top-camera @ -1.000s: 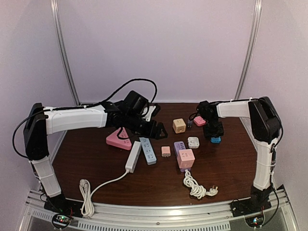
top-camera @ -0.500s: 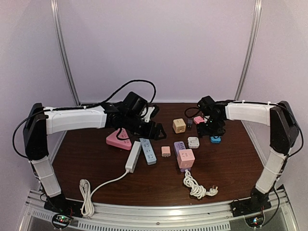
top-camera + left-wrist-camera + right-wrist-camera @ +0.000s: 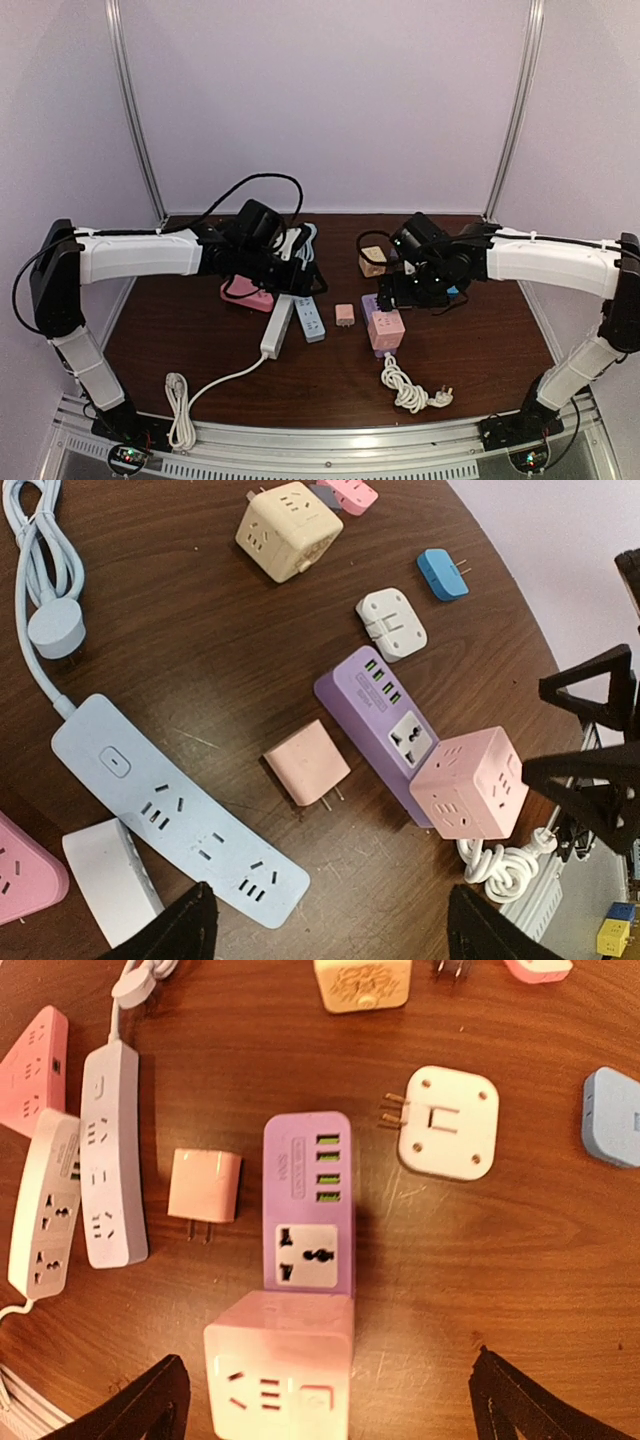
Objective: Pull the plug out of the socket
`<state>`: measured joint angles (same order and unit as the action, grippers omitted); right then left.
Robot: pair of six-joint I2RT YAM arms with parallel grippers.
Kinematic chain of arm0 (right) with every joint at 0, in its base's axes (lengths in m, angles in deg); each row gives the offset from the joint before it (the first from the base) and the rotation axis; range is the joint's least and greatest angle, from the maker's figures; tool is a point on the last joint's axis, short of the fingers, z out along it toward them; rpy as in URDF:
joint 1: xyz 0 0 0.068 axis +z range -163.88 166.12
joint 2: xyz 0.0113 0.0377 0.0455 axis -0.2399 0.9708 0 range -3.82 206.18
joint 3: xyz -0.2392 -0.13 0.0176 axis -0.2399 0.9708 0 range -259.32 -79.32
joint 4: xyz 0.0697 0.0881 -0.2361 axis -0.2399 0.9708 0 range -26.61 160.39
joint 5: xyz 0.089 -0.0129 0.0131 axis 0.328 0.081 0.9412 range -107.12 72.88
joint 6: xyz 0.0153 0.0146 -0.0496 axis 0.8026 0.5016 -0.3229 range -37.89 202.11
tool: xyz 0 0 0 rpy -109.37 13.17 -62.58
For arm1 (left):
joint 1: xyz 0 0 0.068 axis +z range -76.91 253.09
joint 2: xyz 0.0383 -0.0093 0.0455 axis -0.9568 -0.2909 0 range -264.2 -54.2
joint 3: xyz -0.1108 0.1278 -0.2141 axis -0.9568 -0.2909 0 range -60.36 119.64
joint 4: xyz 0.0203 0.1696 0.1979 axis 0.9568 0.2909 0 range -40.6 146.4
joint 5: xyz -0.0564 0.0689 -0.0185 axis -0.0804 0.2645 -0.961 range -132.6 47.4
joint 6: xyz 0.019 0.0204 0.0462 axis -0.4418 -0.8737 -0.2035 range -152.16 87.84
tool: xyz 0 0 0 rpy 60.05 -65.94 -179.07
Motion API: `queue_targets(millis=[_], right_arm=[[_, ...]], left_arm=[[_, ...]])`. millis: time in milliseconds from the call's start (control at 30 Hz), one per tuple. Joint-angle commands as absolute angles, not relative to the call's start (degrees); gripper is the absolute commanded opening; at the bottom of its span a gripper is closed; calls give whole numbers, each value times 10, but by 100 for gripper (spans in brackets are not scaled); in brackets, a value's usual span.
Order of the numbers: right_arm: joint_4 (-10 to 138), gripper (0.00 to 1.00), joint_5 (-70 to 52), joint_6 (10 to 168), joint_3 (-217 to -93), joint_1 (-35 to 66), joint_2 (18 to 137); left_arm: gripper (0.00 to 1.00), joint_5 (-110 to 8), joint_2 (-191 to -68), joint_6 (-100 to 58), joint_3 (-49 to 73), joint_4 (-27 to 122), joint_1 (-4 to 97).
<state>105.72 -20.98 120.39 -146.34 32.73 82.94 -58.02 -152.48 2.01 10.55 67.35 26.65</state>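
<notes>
Plainly, the right jaws stand wide apart and hold nothing: in the right wrist view the two dark fingertips [image 3: 150, 1405] sit at the bottom corners with the pink cube plug and wood between them, and they touch no object. Between and just ahead of them lies the pink cube plug [image 3: 280, 1365], seated on the near end of the purple socket block [image 3: 308, 1200], which lies flat on the brown surface [image 3: 470, 350]. The left jaws are also well open and empty; their fingertips [image 3: 195, 930] hover above the blue power strip [image 3: 170, 810] without touching it.

From above, the right arm [image 3: 545, 260] stretches nearly level from the right side toward the middle, its wrist turned down over the cube and block. The left arm [image 3: 135, 255] reaches in level from the left, its wrist bent down above the strips.

A small pink adapter [image 3: 203, 1186] lies just left of the purple block, apart from it. A white flat adapter [image 3: 448, 1122] lies to the block's right, a yellow cube [image 3: 287, 528] farther back. A white power strip [image 3: 45, 1200] lies beside the blue one, and a coiled white cord [image 3: 405, 385] rests nearer the table's front edge than the pink cube.
</notes>
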Motion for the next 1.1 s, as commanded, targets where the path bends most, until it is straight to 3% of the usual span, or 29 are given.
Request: queue_targets(millis=[0, 233, 400, 600, 700, 1067], right_arm=[[1086, 99, -217, 1266, -1461, 371, 853], [1075, 92, -219, 1284, -1463, 396, 905], [1060, 75, -218, 1268, -1475, 401, 939], [1053, 36, -245, 1239, -1486, 401, 956], [1034, 24, -260, 1214, -1479, 401, 940], [888, 19, -252, 1133, -1377, 398, 834]], left_arm=[[80, -602, -1506, 18, 89, 623, 272], [80, -618, -1502, 28, 65, 600, 278], [80, -631, -1506, 52, 51, 578, 291], [80, -647, -1536, 95, 57, 560, 297], [79, -664, -1560, 129, 60, 530, 298], [79, -714, -1684, 196, 158, 477, 297]])
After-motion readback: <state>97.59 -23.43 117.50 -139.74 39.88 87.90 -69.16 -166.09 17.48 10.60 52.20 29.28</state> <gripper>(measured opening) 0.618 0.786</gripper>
